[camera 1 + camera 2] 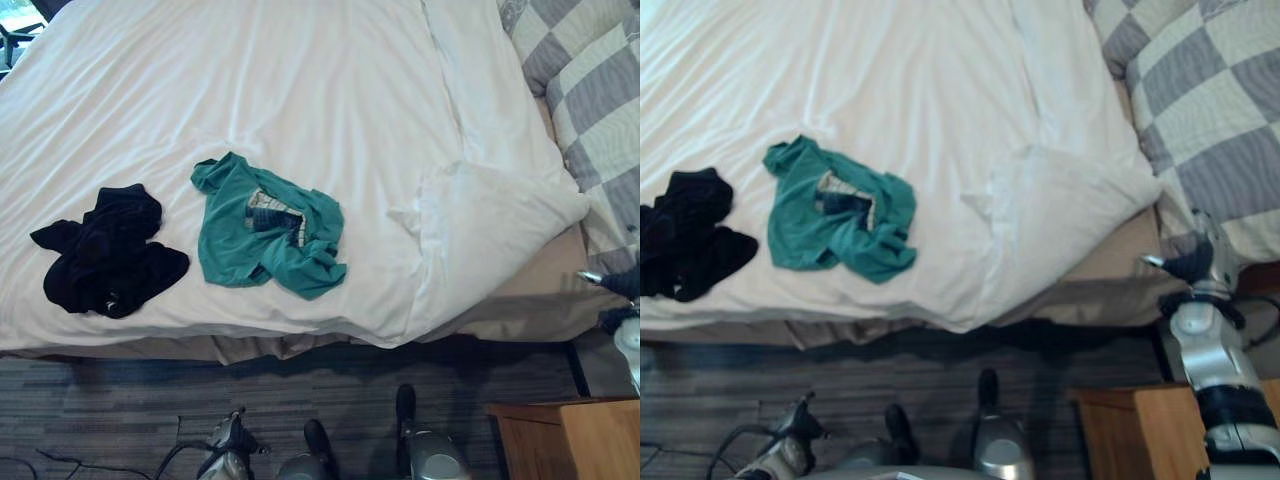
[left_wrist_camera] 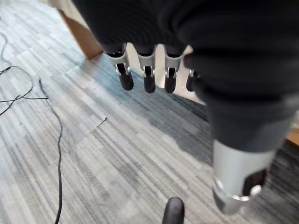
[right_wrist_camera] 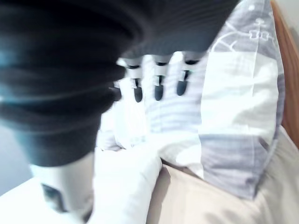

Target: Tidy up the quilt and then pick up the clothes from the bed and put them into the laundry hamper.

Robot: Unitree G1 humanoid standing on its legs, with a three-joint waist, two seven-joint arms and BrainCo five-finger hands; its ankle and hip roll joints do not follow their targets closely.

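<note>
On the bed, a white quilt (image 1: 300,120) lies spread but rumpled, its near corner by the pillows folded back on itself, baring tan sheet (image 1: 540,290) beneath. Two garments sit on the quilt near the front edge: a teal shirt (image 1: 262,228), crumpled, with a striped lining showing at its middle, and a black garment (image 1: 105,250) bunched up just to its left, apart from it. Grey-checked pillows (image 1: 1210,110) lie at the head. Over by that pillow end hangs the right hand (image 1: 1192,262), fingers (image 3: 158,88) straight, empty. Down over the striped floor (image 2: 93,154), the left hand (image 2: 224,70) hangs with fingers (image 2: 148,74) straight, holding nothing.
</note>
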